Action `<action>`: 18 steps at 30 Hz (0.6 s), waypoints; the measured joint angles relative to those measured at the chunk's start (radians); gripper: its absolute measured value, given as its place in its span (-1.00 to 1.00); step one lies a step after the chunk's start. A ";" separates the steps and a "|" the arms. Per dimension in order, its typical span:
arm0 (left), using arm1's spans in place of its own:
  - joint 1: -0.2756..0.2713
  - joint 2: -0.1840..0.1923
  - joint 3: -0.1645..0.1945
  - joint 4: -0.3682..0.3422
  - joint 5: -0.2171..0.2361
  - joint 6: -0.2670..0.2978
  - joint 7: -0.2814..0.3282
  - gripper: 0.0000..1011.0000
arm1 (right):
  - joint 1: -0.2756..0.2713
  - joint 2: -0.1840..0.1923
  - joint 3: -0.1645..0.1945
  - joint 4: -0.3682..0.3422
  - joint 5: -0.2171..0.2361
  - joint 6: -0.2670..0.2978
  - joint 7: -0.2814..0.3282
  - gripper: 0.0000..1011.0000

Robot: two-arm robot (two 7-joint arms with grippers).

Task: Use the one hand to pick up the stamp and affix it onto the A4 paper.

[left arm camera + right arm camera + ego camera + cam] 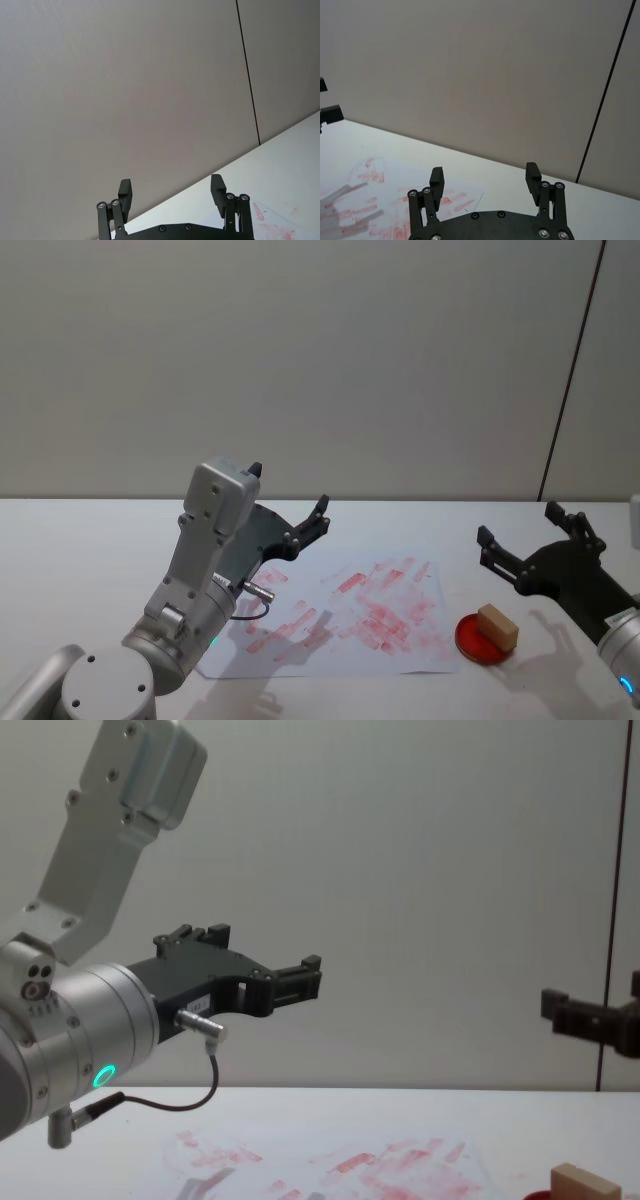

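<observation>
On a red round pad (pixel 469 638), a pale tan wooden stamp (pixel 497 625).

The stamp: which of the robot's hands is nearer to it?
Right. The right hand hovers open just beyond the stamp on its red pad; the left hand is raised, open, across the paper from it.

Tan stamp (pixel 497 626), white A4 paper (pixel 345 638) smeared red

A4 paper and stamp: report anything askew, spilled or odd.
The A4 paper lies slightly askew, crowded with smeared red marks. The stamp sits at an angle on the red round pad, off-centre. Left gripper and right gripper hover open above the table; nothing spilled.
</observation>
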 joint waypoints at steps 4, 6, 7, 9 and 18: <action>0.000 0.000 0.000 0.000 0.000 0.000 0.000 0.98 | 0.003 0.006 0.002 0.015 -0.007 0.012 0.024 0.98; 0.000 0.000 0.000 0.000 0.000 0.000 0.000 0.98 | 0.004 0.010 0.003 0.025 -0.011 0.019 0.037 0.98; 0.000 0.000 0.000 0.000 0.000 0.000 0.000 0.98 | 0.005 0.011 0.003 0.028 -0.012 0.022 0.041 0.98; 0.000 0.000 0.000 0.000 0.000 0.000 0.000 0.98 | 0.006 0.012 0.003 0.034 -0.016 0.028 0.050 0.98; 0.000 0.000 0.000 0.000 0.000 0.000 0.000 0.98 | 0.010 0.021 0.003 0.072 -0.032 0.061 0.092 0.98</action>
